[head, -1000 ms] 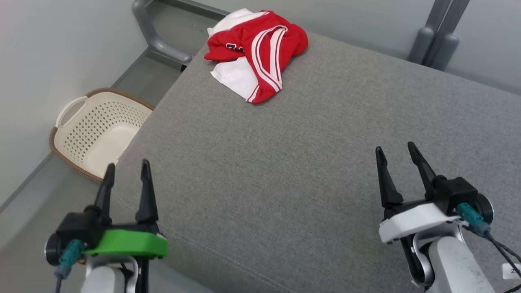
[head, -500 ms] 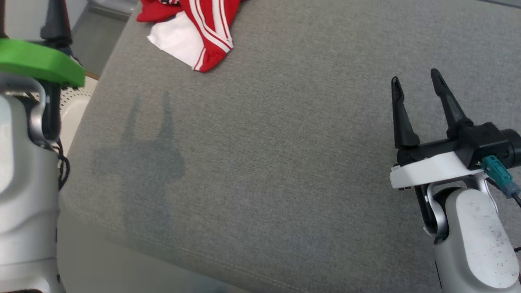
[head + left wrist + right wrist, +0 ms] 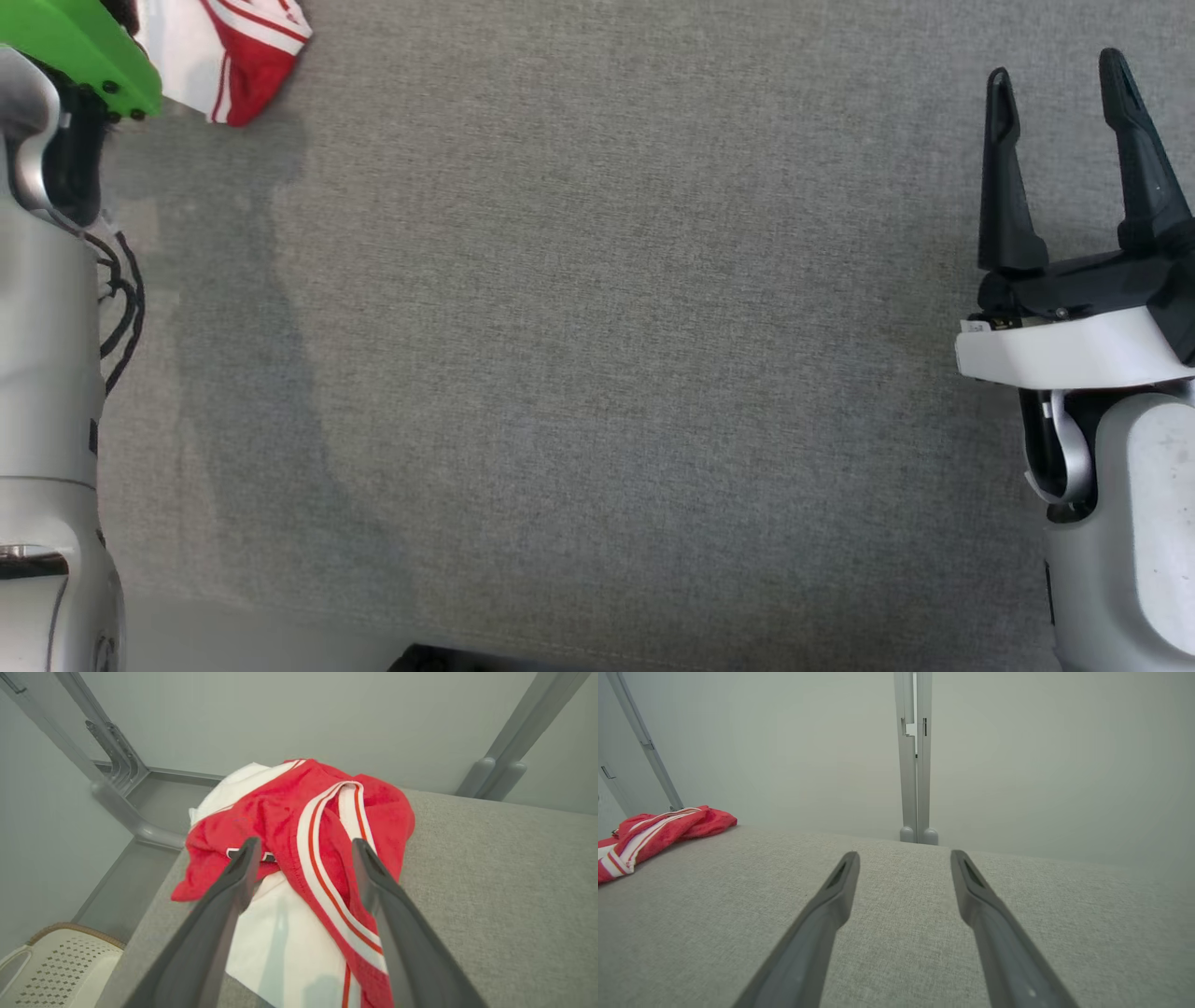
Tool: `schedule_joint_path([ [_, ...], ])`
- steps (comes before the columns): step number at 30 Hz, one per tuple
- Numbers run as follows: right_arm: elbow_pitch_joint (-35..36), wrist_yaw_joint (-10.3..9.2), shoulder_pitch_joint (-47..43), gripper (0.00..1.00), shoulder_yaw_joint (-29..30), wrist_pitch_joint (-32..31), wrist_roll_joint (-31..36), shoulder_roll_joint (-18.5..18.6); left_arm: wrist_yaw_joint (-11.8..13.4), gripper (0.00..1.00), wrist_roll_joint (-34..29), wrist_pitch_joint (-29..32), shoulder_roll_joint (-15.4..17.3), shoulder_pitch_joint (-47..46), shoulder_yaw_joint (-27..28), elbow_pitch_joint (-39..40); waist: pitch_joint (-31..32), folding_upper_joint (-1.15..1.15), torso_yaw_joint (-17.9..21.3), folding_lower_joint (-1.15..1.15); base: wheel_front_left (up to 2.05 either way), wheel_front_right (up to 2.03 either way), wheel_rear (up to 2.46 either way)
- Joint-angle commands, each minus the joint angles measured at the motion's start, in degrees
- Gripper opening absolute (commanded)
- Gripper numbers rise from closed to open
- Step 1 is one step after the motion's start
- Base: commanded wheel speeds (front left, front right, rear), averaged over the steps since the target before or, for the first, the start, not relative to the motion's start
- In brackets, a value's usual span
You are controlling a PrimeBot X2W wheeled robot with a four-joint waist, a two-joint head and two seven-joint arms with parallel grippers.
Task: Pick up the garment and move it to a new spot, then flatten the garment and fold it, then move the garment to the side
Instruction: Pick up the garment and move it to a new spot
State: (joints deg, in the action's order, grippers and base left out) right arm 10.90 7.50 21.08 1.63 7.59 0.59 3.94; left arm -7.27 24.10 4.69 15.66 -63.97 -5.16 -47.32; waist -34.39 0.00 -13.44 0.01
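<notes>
Head view first: the garment (image 3: 247,65), a crumpled red-and-white thing, sits way up in the top left corner of the grey padded surface (image 3: 597,373), partly tucked behind the green mount on the left arm (image 3: 47,327). The right gripper (image 3: 1055,70) is over on the far right, fingers spread wide with nothing in them, well apart from the cloth.

Left wrist view: this is the one that matters. The left gripper (image 3: 303,847) has its fingers wide open and empty, and the garment lies straight ahead of them, pretty much framed between the two tips. The white striped band runs roughly along the line of the fingers, from the far side down toward the camera. It's bunched at the surface's far corner, with a cream basket (image 3: 56,961) down on the floor beside it. Can't tell if the tips touch fabric yet; looks like they're just above it.

Right wrist view: open fingers over bare grey, garment off at the left edge, well apart.

So I'd say the left arm is clearly nearer and lined up for the pick.
</notes>
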Motion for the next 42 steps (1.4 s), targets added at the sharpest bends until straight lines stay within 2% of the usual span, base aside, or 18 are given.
schedule_joint_path([
  [1,0.8,-0.02,0.5,1.0,0.3,-0.4,0.2,0.3,-0.2,1.0,0.5,1.1,0.1,-0.8,-0.8,-1.4,-3.8,0.0,3.2,-0.01,0.0,0.0,0.0],
  [12,3.7,-0.02,0.4,1.0,0.3,-1.9,1.0,1.0,-0.2,1.0,6.9,3.2,0.9,0.1,-7.0,-6.7,-4.3,0.0,2.5,-0.01,0.0,0.0,0.0],
  [13,3.7,-0.02,0.5,1.0,0.2,-1.8,1.0,1.0,-0.1,0.86,7.1,3.1,0.9,0.0,-7.4,-7.2,-4.1,0.0,2.5,-0.01,0.0,0.0,0.0],
  [14,3.7,-0.02,0.5,1.0,0.2,-1.8,1.0,1.0,-0.1,0.44,7.5,3.1,1.0,-0.2,-7.7,-7.6,-4.0,0.0,2.5,-0.01,0.0,0.0,0.0],
  [15,3.7,-0.02,0.5,1.0,0.2,-1.7,1.0,0.9,-0.1,0.13,7.8,2.8,1.2,-0.3,-8.0,-8.1,-3.7,0.0,2.6,-0.01,0.0,0.0,0.0],
  [16,3.6,-0.02,0.4,1.0,0.2,-1.6,1.0,0.9,-0.1,0.0,8.0,2.4,1.5,-0.5,-8.1,-8.4,-3.5,0.0,2.6,-0.01,0.0,0.0,0.0],
  [24,1.0,-0.02,-0.3,1.0,0.4,0.2,0.1,0.3,-0.1,0.0,8.5,-1.1,3.5,-1.6,-10.2,-9.5,0.5,0.0,3.2,-0.01,0.0,0.0,0.0],
  [31,-3.1,-0.02,-1.7,1.0,1.2,2.9,-1.2,-0.6,-0.1,0.0,7.1,-4.3,6.5,-3.3,-13.5,-7.0,7.9,0.0,4.9,-0.01,0.0,0.0,0.0],
  [36,-5.7,-0.02,-3.3,1.0,1.9,4.5,-2.3,-0.9,-0.1,0.0,7.2,-3.3,7.7,-4.1,-17.2,-2.7,13.6,0.0,7.0,-0.01,0.0,0.0,0.0],
  [42,-8.5,-0.02,-5.4,1.0,2.7,6.1,-5.5,-1.0,-0.1,0.0,8.7,0.5,8.4,-2.9,-24.5,6.6,19.3,0.0,10.7,-0.01,0.0,0.0,0.0],
])
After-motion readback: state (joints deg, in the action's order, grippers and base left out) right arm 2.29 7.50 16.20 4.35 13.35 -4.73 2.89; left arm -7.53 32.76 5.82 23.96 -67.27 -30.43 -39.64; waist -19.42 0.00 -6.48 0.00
